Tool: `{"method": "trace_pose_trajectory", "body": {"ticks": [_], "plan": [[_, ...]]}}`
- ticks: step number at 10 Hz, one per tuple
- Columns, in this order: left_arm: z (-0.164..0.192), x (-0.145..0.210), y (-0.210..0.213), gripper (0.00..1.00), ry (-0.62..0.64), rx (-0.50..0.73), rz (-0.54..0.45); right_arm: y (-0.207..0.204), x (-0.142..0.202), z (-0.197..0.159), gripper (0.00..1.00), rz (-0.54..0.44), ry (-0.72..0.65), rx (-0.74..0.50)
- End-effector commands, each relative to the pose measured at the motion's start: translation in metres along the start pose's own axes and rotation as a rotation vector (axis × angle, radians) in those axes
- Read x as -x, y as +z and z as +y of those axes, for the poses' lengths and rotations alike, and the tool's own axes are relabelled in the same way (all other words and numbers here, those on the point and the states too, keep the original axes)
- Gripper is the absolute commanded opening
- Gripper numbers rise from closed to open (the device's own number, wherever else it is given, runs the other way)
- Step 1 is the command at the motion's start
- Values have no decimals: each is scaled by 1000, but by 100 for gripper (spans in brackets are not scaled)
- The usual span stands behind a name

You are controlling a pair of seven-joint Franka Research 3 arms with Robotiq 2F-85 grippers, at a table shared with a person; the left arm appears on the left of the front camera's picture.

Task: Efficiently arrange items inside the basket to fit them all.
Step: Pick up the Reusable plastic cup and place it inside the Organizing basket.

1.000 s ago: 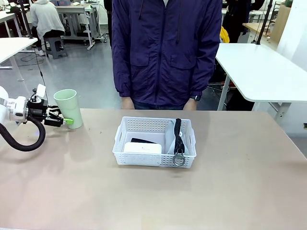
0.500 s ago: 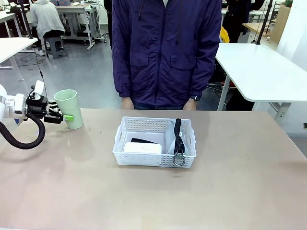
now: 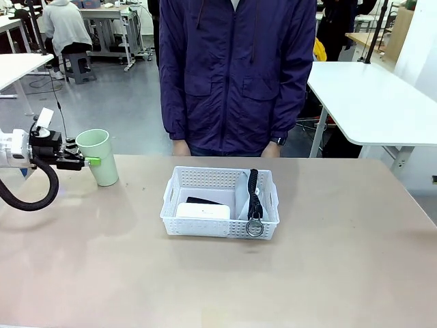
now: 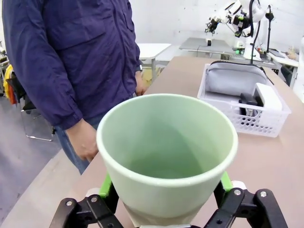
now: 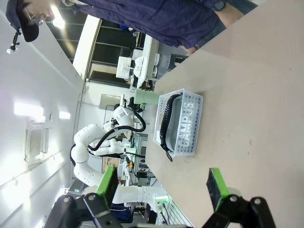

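Observation:
The pale green cup [image 3: 98, 157] stands upright at the table's far left. My left gripper [image 3: 87, 162] comes at it from the left and is shut on its wall. In the left wrist view the green pads [image 4: 107, 185] press both sides of the cup [image 4: 166, 142]. The white basket [image 3: 220, 222] sits mid-table, holding the white rounded box [image 3: 203, 210], the black stapler [image 3: 205, 201] and the grey pouch [image 3: 244, 195], whose black strap and ring [image 3: 255, 227] hang over the front rim. My right gripper [image 5: 161, 190] is open above bare table, with nothing between its fingers.
A person in a dark blue jacket [image 3: 235, 75] stands at the far edge behind the basket, with both hands hanging down. Bare tabletop [image 3: 341, 260] lies to the right and in front of the basket. White tables stand farther back.
The left gripper has slid a little leftward and upward along the cup, and its jaws have closed onto the cup's wall. Basket and contents have stayed put.

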State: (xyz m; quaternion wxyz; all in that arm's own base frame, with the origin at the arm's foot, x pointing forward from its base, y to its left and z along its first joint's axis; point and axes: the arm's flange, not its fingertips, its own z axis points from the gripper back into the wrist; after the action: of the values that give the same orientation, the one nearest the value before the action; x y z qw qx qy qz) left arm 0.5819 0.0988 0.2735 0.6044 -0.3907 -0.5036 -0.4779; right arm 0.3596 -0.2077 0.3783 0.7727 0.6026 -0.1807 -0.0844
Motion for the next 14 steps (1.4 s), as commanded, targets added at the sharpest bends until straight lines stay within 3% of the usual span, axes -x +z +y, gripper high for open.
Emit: {"method": "trace_pose_trajectory", "body": {"ticks": [1, 2, 3, 4, 5, 6, 7, 8, 9, 11, 12, 13, 14], "plan": [[-2, 1, 1, 42, -10, 20, -12, 1, 2, 4, 100, 3, -17, 20], [-1, 1, -1, 6, -8, 24, -5, 1, 2, 4, 100, 3, -17, 20], [-1, 2, 0, 0, -11, 25, -1, 1, 2, 4, 100, 3, -17, 20], [-2, 2, -1, 0, -13, 28, -3, 1, 2, 4, 100, 3, -17, 20], [-5, 1, 1, 33, -27, 23, -7, 1, 2, 4, 100, 3, -17, 20], [-11, -4, 4, 32, -38, 34, -5, 1, 2, 4, 100, 3, -17, 20], [-22, -16, 15, 0, -51, 42, 11, 1, 2, 4, 100, 3, -17, 20], [-44, -48, 36, 32, -67, 155, 41, 1, 2, 4, 100, 3, -17, 20], [-63, -66, 45, 0, -89, 202, 78, 1, 2, 4, 100, 3, -17, 20], [-145, -89, 57, 0, -241, 350, 213, 1, 2, 4, 100, 3, -17, 20], [-173, -81, 62, 32, -289, 450, 245, 1, 2, 4, 100, 3, -17, 20], [-187, -74, 68, 32, -314, 414, 211, 1, 2, 4, 100, 3, -17, 20], [-183, -72, 75, 0, -294, 328, 104, 1, 2, 4, 100, 3, -17, 20]]}}
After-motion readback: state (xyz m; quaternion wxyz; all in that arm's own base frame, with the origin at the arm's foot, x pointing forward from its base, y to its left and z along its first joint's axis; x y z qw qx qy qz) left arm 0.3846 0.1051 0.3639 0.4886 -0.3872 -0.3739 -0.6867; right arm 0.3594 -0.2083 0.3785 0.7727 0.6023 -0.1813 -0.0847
